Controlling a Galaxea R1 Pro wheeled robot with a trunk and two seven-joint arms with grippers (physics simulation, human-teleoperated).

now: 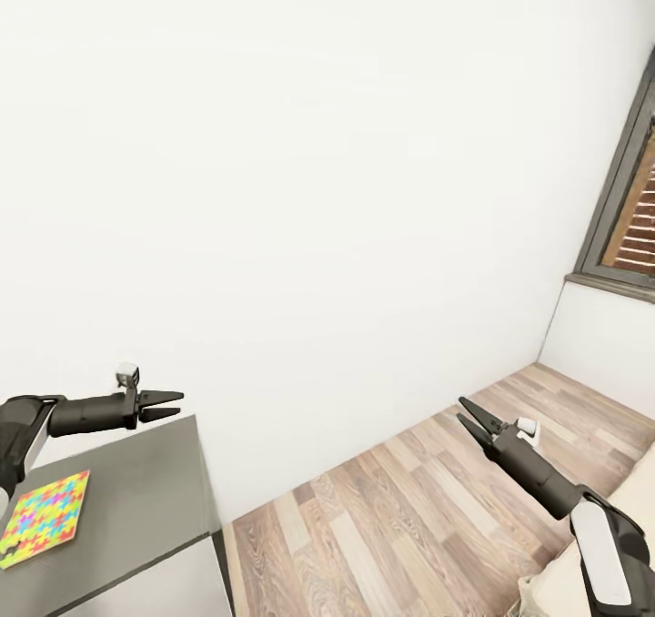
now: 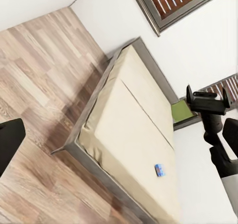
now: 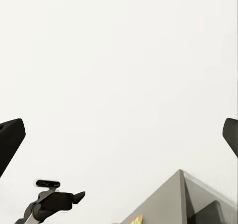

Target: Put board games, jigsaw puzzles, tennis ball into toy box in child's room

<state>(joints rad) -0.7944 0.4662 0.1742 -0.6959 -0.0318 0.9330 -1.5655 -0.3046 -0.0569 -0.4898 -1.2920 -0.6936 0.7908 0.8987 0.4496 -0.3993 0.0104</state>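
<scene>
Arms outstretched, left fingers [image 1: 162, 405] above table [image 1: 155, 499].

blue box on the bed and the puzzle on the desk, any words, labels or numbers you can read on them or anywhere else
No text can be read in any view.
Small blue board game on the bed: it has a printed face, but it is too small and blurred to read.
Jigsaw puzzle on the table: coloured interlocking pieces, no lettering visible.
Walls, floor and both arms: no signs or labels visible.
</scene>
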